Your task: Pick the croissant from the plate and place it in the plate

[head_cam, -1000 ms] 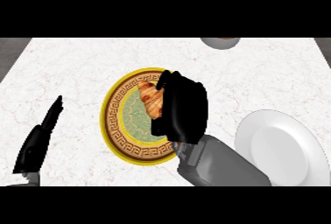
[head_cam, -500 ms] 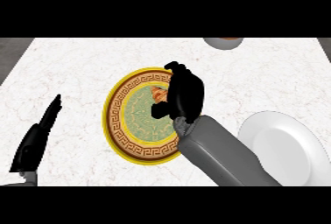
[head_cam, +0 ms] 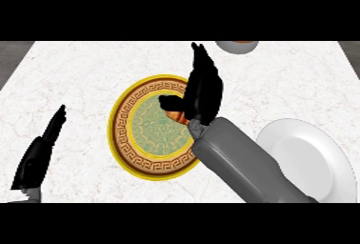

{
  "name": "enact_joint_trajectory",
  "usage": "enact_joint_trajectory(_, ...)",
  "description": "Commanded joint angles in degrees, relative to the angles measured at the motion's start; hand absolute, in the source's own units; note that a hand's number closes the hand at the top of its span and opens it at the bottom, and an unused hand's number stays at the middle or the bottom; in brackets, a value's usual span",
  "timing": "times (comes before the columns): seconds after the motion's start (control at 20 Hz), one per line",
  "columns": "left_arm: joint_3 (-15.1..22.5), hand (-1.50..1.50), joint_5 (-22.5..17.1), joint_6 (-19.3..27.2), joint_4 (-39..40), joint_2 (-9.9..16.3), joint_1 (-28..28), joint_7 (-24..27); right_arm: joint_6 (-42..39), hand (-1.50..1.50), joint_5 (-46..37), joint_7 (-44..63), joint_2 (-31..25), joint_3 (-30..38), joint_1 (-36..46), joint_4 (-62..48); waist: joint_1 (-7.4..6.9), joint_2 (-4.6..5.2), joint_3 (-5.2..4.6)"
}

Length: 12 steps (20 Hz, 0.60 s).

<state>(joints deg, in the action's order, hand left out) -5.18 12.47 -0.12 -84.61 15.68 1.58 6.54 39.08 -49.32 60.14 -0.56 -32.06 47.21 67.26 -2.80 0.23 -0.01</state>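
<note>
The croissant (head_cam: 178,116) shows only as a small orange-brown piece at the right side of the yellow-rimmed patterned plate (head_cam: 144,157). My right hand (head_cam: 204,93) is over that spot, seen edge-on, with its thumb (head_cam: 167,101) curled across the croissant's top and the fingers behind it. Most of the croissant is hidden by the hand. A plain white plate (head_cam: 313,152) lies to the right, partly covered by my grey forearm. My left hand (head_cam: 41,152) rests open at the left edge, fingers up.
A small bowl (head_cam: 236,45) with something brown inside sits at the counter's far edge, just beyond my right fingertips. White marble counter (head_cam: 84,71) stretches around both plates.
My right hand has opened and turned edge-on, now looking narrower and higher over the patterned plate's right side. The left hand has stayed put.
</note>
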Motion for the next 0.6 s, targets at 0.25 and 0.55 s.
enact_joint_trajectory(0.25, -2.29, 0.0, -1.1, -0.22, -1.28, 1.07, 3.01, -0.47, 19.11, -1.5, -6.3, 7.22, 0.54, 4.76, -8.86, 9.29, 3.1, -0.82, 0.07)
enact_joint_trajectory(0.55, -2.68, 0.0, -0.9, 1.04, -0.13, -0.35, 3.77, 1.8, 22.08, -1.5, -5.7, -3.76, -2.93, 2.32, -27.68, 27.81, 4.22, -0.59, 0.05)
